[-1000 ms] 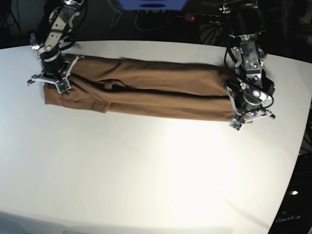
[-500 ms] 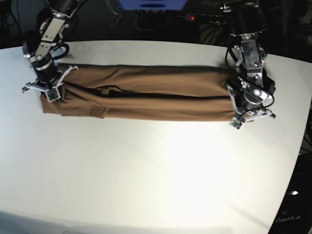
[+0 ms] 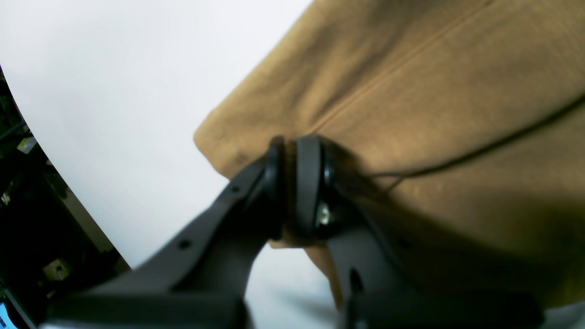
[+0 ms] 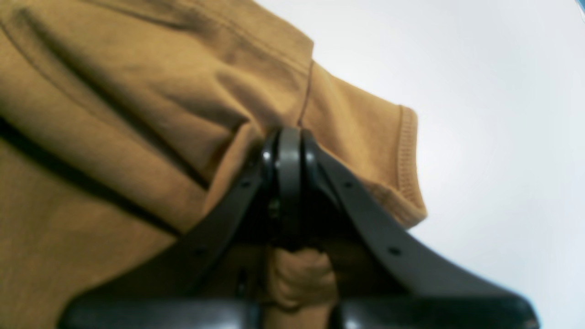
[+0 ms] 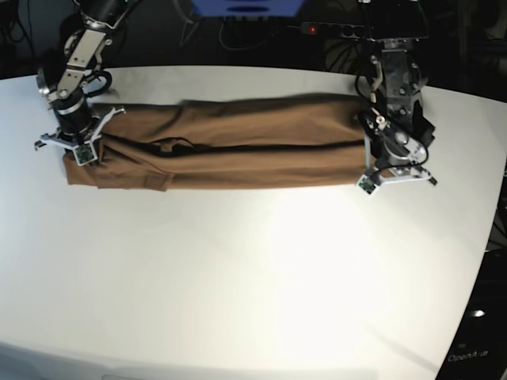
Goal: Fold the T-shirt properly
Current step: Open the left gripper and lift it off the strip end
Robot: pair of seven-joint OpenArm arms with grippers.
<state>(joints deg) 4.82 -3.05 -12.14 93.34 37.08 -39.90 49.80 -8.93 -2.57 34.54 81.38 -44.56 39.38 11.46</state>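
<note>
T-shirt point(image 5: 230, 146) hem is clamped between left gripper point(image 3: 295, 183) jaws, collar end between right gripper point(image 4: 283, 183) jaws; tension should be kept even.

table point(image 5: 238, 269): white, round-edged | power strip point(image 5: 329, 29): behind, red light on

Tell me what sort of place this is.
Probably a robotics lab or test bench, not a home: a bare white table holds only a brown T-shirt, two robot arms work at its ends, and a power strip and loose cables sit in the dark behind.
</note>
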